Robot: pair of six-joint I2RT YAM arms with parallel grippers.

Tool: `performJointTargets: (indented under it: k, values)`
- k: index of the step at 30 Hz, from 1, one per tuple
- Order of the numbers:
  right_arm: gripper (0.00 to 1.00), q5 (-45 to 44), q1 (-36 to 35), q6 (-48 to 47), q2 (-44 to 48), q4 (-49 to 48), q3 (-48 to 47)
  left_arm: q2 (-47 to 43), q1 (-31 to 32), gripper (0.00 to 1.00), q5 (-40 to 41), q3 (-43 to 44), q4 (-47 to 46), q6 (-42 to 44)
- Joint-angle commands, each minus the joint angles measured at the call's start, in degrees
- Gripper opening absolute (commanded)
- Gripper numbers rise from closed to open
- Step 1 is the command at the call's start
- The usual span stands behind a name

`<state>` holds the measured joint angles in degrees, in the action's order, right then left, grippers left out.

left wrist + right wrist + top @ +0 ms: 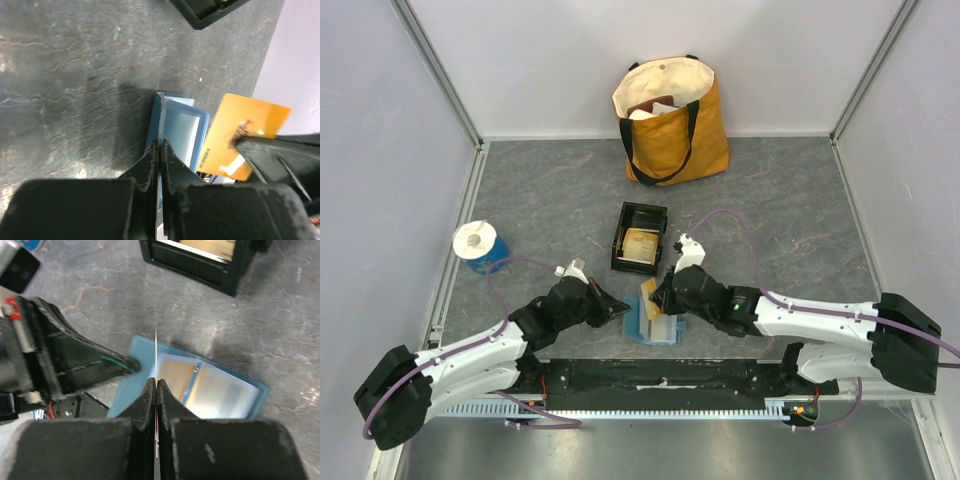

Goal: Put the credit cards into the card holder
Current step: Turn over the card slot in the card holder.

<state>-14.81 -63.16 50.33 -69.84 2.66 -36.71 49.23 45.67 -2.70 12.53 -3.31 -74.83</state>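
**Figure: Card held edge-on above the opened holder**

The right gripper (156,386) is clamped on a gold-orange credit card (246,131), which stands on edge just above the card holder (220,390). The holder lies open at the lower centre of the overhead view. The left gripper (160,149) is pinched shut on the holder's left flap. The card looks light, stiff and slick, so it is best nipped near one end. The holder looks soft and floppy and needs pinning down. More tan cards (640,245) appear to lie in the black tray (619,238) above.

A mustard-yellow tote bag (672,120) with black handles stands at the far middle of the grey, stone-patterned table (780,200). Nearer, at centre, lies a black rectangular tray (645,207). A white roll on a blue base (476,243) sits far left.
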Motion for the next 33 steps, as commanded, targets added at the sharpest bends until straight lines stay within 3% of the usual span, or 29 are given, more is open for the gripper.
performJointTargets:
  k: [1,8,33]
  values:
    - [0.0,-14.1,-4.5,3.9,-2.5,-5.6,-4.2,-0.5,2.7,0.02,6.5,-0.8,1.1,-6.5]
    - [0.0,-18.7,-7.7,4.6,-6.6,-2.9,-7.9,-0.5,3.5,0.02,7.5,-0.9,1.4,-7.4]
    - [0.0,-18.3,-8.8,3.9,-10.4,-2.7,-8.6,-1.2,3.7,0.02,8.0,-1.5,1.6,-8.0]
